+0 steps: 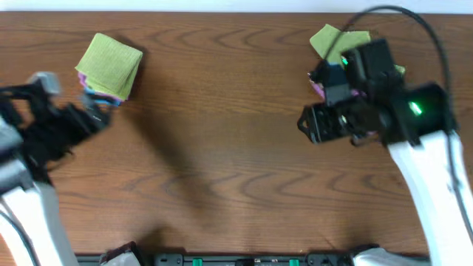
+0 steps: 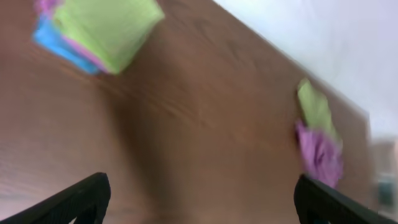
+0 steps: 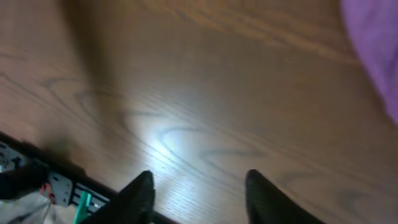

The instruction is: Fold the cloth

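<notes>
From above, the desk (image 1: 222, 155) carries two small heaps near its far edge. The cloth (image 1: 111, 63) lies folded into a square close to the far left corner, on top of a pink cloth (image 1: 112, 94) and a blue cloth (image 1: 93, 91) whose edges peek out beneath it. The left gripper (image 1: 96, 118) hangs just nearside of that stack, not touching it. Towards the far right corner a duller green cloth (image 1: 332, 41) and a purple cloth (image 1: 318, 89) are bunched together, partly covered by the right arm. The right gripper (image 1: 304, 124) points leftward over bare wood beside them, and from this height its jaws cannot be read. A black rail (image 1: 222, 260) runs along the near edge. The left wrist camera, blurred, shows the left gripper (image 2: 202, 183) with its two fingers (image 2: 81, 199) spread wide at the bottom corners and only wood between them. The cloth (image 2: 106, 28) sits at the upper left over the pink (image 2: 84, 55) and blue (image 2: 53, 43) layers. The duller green cloth (image 2: 314, 109) and the crumpled purple cloth (image 2: 320, 155) lie far off to the right by the desk's far edge. The right wrist camera, also blurred, shows the right gripper (image 3: 199, 177) with its fingers (image 3: 140, 196) apart over bare desk (image 3: 217, 93), holding nothing. A patch of the purple cloth (image 3: 373, 56) fills the upper right corner, and the rail (image 3: 62, 190) at the near edge shows at lower left.
</notes>
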You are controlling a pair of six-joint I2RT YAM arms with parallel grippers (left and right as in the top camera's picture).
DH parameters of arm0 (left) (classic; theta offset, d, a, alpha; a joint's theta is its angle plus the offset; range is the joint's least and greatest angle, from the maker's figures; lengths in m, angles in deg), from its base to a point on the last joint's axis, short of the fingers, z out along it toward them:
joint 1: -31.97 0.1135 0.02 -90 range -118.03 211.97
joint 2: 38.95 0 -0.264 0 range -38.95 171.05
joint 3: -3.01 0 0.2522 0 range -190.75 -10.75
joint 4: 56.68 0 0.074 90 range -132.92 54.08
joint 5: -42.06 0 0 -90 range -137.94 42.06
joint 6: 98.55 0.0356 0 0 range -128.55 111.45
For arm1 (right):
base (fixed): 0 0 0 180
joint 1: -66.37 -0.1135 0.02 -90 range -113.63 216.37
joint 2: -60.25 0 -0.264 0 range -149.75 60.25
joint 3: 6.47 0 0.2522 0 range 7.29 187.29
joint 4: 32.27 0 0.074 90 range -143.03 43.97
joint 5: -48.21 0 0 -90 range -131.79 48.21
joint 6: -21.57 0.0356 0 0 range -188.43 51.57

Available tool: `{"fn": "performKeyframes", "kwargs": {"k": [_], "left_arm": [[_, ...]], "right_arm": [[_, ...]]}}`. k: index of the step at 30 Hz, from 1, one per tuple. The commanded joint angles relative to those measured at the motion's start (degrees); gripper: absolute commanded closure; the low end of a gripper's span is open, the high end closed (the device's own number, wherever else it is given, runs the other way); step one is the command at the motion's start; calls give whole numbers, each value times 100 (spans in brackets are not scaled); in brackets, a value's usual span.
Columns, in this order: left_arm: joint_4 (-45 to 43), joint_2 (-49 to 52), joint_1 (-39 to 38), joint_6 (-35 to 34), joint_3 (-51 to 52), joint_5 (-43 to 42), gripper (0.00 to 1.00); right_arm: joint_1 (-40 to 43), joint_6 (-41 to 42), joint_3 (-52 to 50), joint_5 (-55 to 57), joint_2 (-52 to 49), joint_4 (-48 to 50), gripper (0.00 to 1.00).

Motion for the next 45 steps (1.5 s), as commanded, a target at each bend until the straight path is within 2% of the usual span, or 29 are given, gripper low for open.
{"fn": "performKeyframes", "kwargs": {"k": [1,7,12,13,15,16,20,24,40,45], "left_arm": [[173,-953,-813,450,160,844,5],[278,-2745,-1799,426,992,942,5],[562,-3926,-1910,431,2190,938,5],[566,-4065,-1910,428,2398,918,5],[549,-4288,-1910,426,2787,774,4],[516,-4356,-1910,409,2949,662,5],[505,-4367,-1910,-9,3167,601,5],[693,-4367,-1910,-750,3169,621,5],[763,-4367,-1910,-756,3169,623,5],[289,-4610,-2199,-503,3233,1937,5]], "right_arm": [[-181,-83,-470,136,833,79,46],[-472,-35,-2363,127,2839,1093,38],[-505,76,-3926,42,4146,1659,27],[-505,144,-4151,42,4291,1733,23],[-505,284,-4470,46,4433,1858,3],[-505,367,-4605,46,4448,1908,1],[-505,765,-4852,44,4413,1926,1],[-505,822,-4903,46,4398,1814,1],[-505,822,-4903,46,4393,1753,1],[-505,822,-4903,46,4393,1753,1]]}}
